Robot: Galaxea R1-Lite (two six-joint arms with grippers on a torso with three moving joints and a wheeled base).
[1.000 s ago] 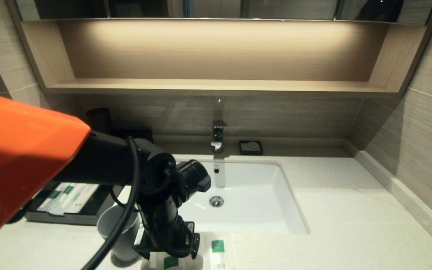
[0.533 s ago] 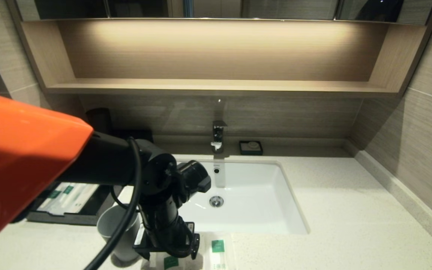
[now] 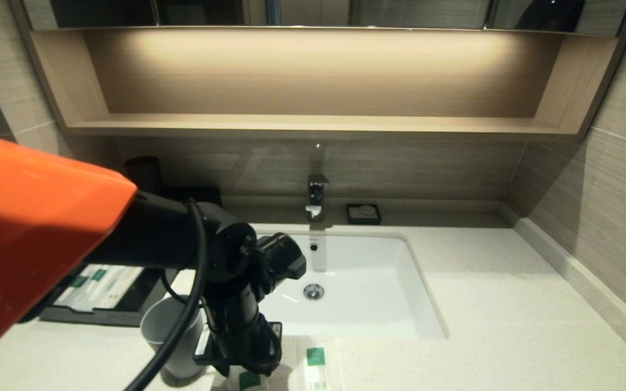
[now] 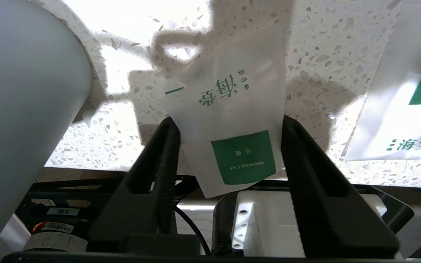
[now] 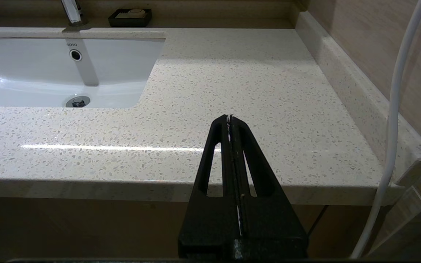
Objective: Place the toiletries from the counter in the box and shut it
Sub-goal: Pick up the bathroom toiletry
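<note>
Left gripper (image 4: 228, 128) pinches a shower-cap sachet (image 4: 232, 124) at the counter's (image 3: 508, 304) front edge; the second sachet (image 3: 318, 369) waits; the box (image 3: 128, 304) stays open; right gripper (image 5: 229, 117) idles, pressed together.

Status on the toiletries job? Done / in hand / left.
Done: box lies open with packets inside. In hand: left gripper shut on the shower cap sachet, beside the grey cup. Left: second sachet on the counter, then closing the box. Right gripper parked, shut.

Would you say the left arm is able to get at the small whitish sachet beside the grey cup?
Probably yes: the left gripper is already on the whitish sachet, with the fingers at its edges and the sachet between them.
</note>
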